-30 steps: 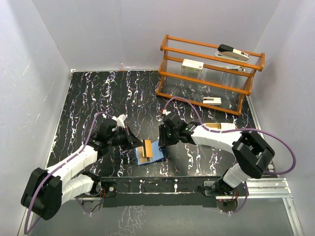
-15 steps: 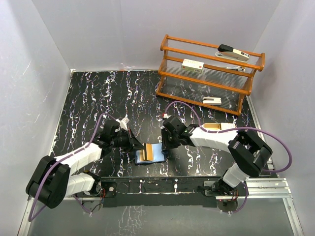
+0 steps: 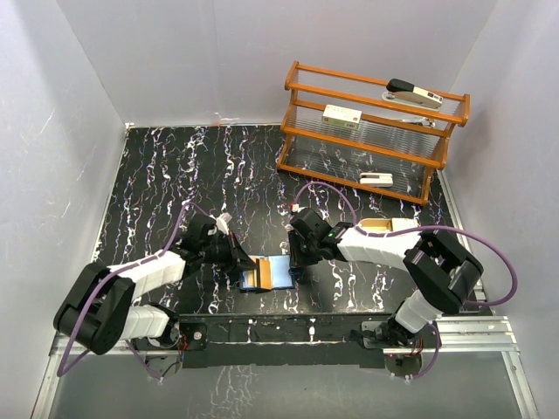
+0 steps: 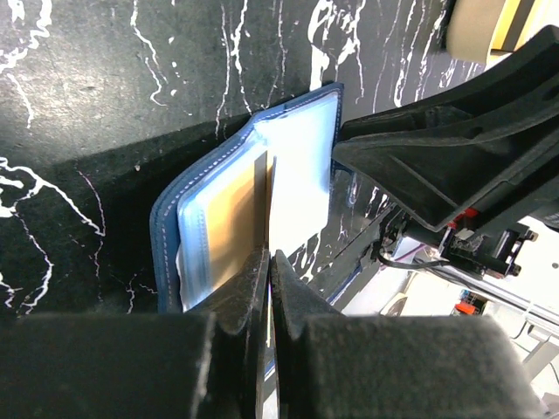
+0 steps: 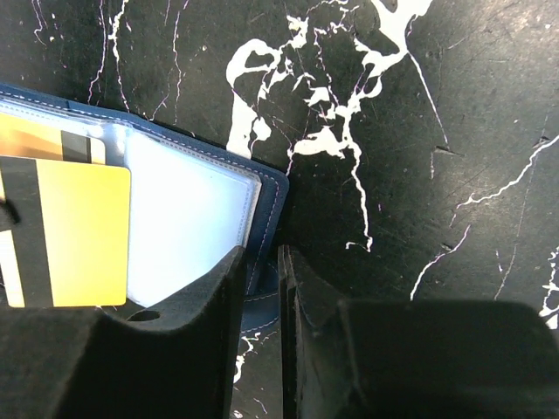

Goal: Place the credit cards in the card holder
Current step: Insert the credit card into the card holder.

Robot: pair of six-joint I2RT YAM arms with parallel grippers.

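The card holder (image 3: 279, 272) lies open on the black table, navy outside with clear sleeves (image 5: 188, 218) inside. My left gripper (image 3: 247, 264) is shut on a thin credit card (image 4: 261, 192), held edge-on over the holder's left half (image 4: 301, 161). From the right wrist view that card (image 5: 79, 231) looks yellow with a black stripe, and another orange card (image 5: 35, 140) sits in a sleeve behind it. My right gripper (image 5: 262, 253) stands at the holder's right edge, its jaws narrow with the navy cover edge between them.
A wooden rack (image 3: 367, 131) with white devices on its shelves stands at the back right. A beige tray (image 3: 384, 225) lies under my right forearm. The two grippers are close together over the holder.
My left gripper has carried the card down over the holder. My right gripper has dropped to the holder's right edge and narrowed its jaws.
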